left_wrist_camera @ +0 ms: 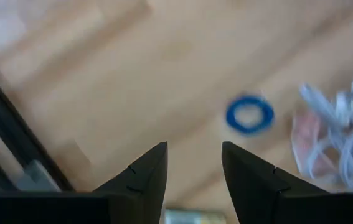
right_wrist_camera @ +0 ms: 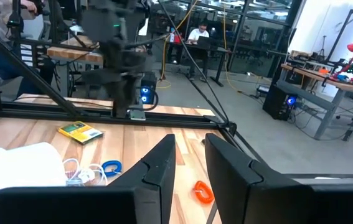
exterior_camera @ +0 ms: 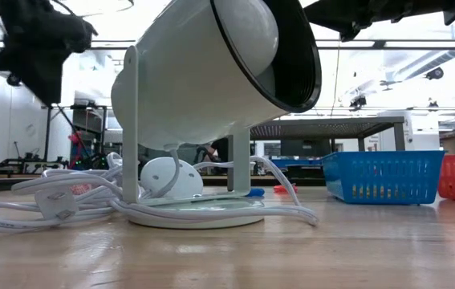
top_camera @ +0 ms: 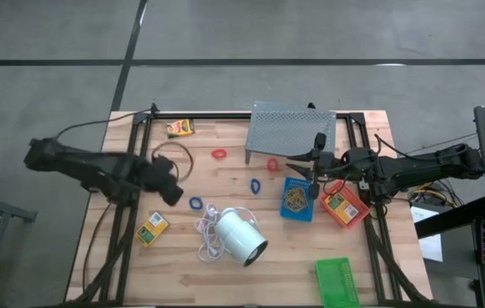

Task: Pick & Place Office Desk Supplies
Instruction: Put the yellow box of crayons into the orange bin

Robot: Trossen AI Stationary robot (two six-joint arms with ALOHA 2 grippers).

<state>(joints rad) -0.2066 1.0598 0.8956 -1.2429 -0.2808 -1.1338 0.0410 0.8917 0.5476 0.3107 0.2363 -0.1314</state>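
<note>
Standing at the near edge of the table (top_camera: 225, 282), I see first the green tray (top_camera: 337, 282) down by the front right corner, alone and well apart from the rest. Next in comes the big white lamp (top_camera: 240, 237), standing on its base with its white cord (top_camera: 207, 229) tangled beside it, and to its left a small yellow-orange box (top_camera: 152, 228) near the left rail. A blue loop (top_camera: 195, 204) lies just beyond the cord, and the left gripper (top_camera: 170, 193) hangs over the wood a little to its left; its jaws stand apart with nothing between them (the wrist camera shows bare table through the gap, the loop off to one side). Over on the right, the blue tray (top_camera: 297, 199) and the red tray (top_camera: 344, 207) sit side by side, the blue with a tangle of yellow bands in it, the red with something small and printed. The right gripper (top_camera: 311, 178) hovers above the far edge of the blue tray, its two fingers (right_wrist_camera: 157, 168) a narrow gap apart and empty. Beyond that, another blue loop (top_camera: 256, 186) and a red loop (top_camera: 273, 163) lie on open wood, the red one just in front of the grey perforated stand (top_camera: 292, 130). Farther left there is one more red loop (top_camera: 219, 154), and at the far edge a second yellow-orange box (top_camera: 180, 128).
</note>
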